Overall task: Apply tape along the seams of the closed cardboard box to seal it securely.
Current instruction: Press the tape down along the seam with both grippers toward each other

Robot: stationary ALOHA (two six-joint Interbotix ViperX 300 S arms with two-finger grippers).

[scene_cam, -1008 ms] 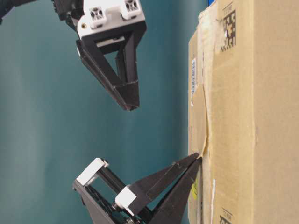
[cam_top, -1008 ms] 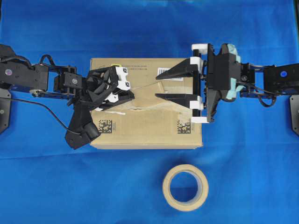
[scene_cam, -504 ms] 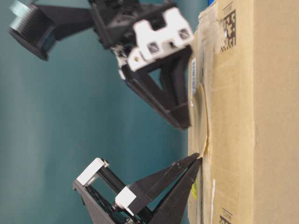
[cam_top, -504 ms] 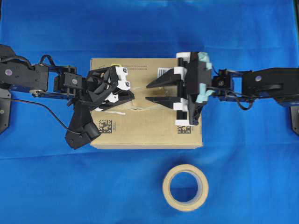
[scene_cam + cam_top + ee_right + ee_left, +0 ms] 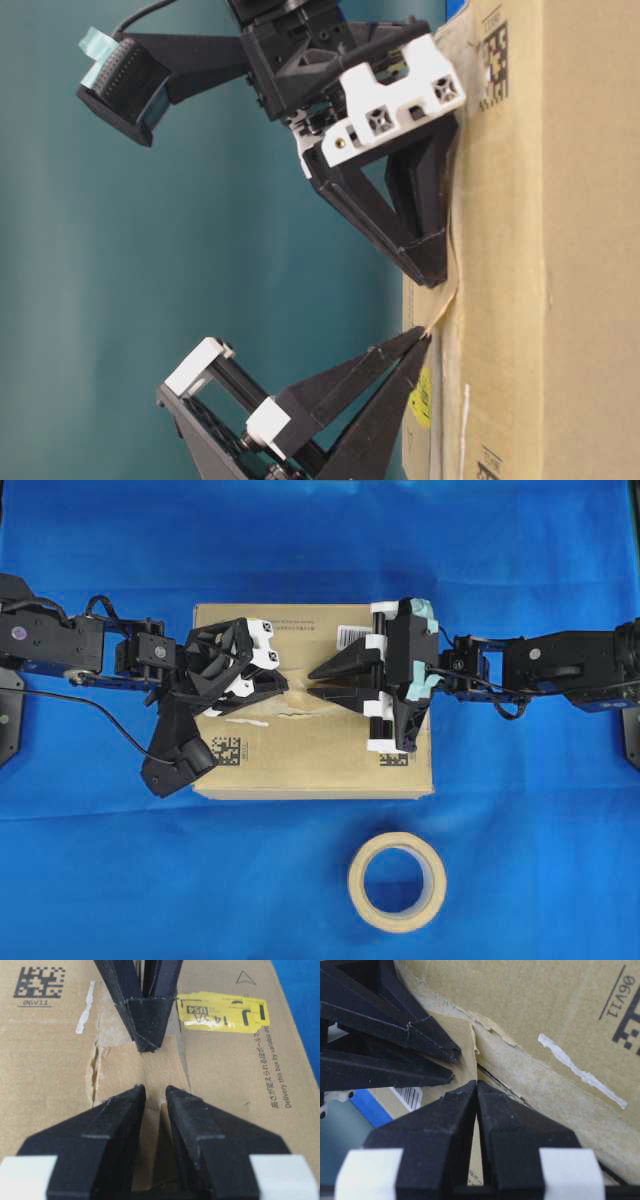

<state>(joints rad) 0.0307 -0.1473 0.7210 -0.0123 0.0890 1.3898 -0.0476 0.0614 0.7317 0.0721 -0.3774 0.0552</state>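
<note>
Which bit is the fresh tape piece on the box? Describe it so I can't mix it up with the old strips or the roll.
Start at the cardboard box on the blue cloth and follow its centre seam to the spot between the left gripper and the right gripper. The tape is the smooth tan-brown patch there, pinched at one end by the left gripper. Unlike the pale torn strips or the tape roll, it is short, squarish and ribbed.

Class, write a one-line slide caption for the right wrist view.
Both grippers meet over tape on the cardboard box.

My arms [image 5: 90, 650] were black, with white finger mounts, black wedge fingers [image 5: 400, 215], a loose black cable, and what looked like teal padding.
</note>
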